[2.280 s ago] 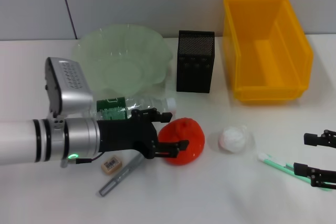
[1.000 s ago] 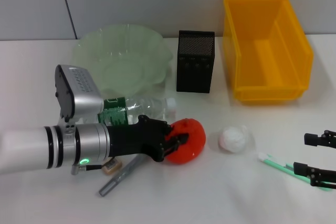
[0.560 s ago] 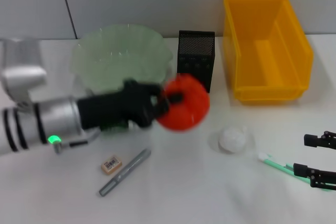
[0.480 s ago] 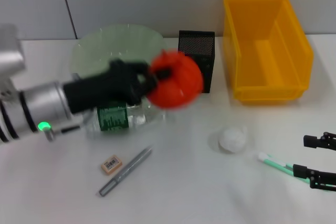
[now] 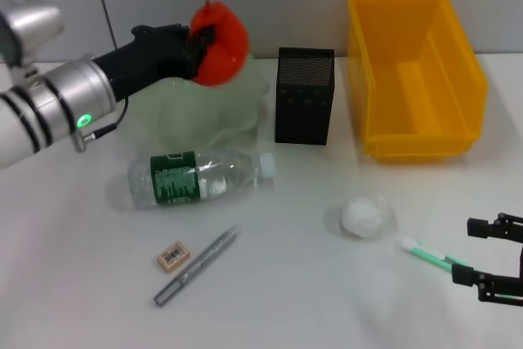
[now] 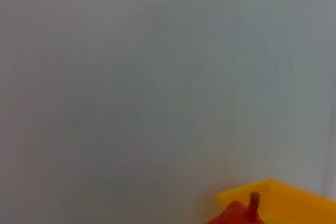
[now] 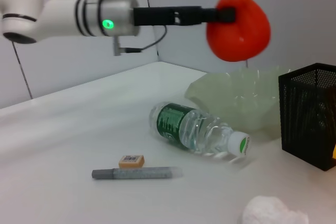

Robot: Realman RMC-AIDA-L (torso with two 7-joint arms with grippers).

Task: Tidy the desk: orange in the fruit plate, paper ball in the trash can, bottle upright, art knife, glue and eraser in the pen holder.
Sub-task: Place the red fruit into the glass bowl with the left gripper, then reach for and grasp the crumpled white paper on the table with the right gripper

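The orange [image 5: 219, 42] is bright red-orange, roundish, a bit lumpy, with a little stem nub on top. It's up in the air, well off the table [image 5: 286, 284], hanging above the pale green plate [image 5: 237, 112] at the back. The left gripper [image 5: 196, 42] has its black jaws pinched onto one side of the orange, the arm reaching in from the left. From the right wrist view it's the same story: the orange [image 7: 239, 24] sits at the end of that long arm, high over the plate [image 7: 236, 100].

Down on the table, the bottle [image 5: 196, 177] lies on its side in front of the plate, green label, white cap pointing toward the black mesh pen holder [image 5: 304, 96]. Nearer the front edge are a small eraser [image 5: 172, 257] and a grey knife [image 5: 196, 266] just beside it. The crumpled paper ball [image 5: 362, 217] sits off to the right, with the green glue stick [image 5: 433, 257] past it. The yellow bin [image 5: 417, 75] stands at the back right.

The right gripper [image 5: 498, 259] rests low at the right edge, jaws spread, holding nothing, next to the glue stick.
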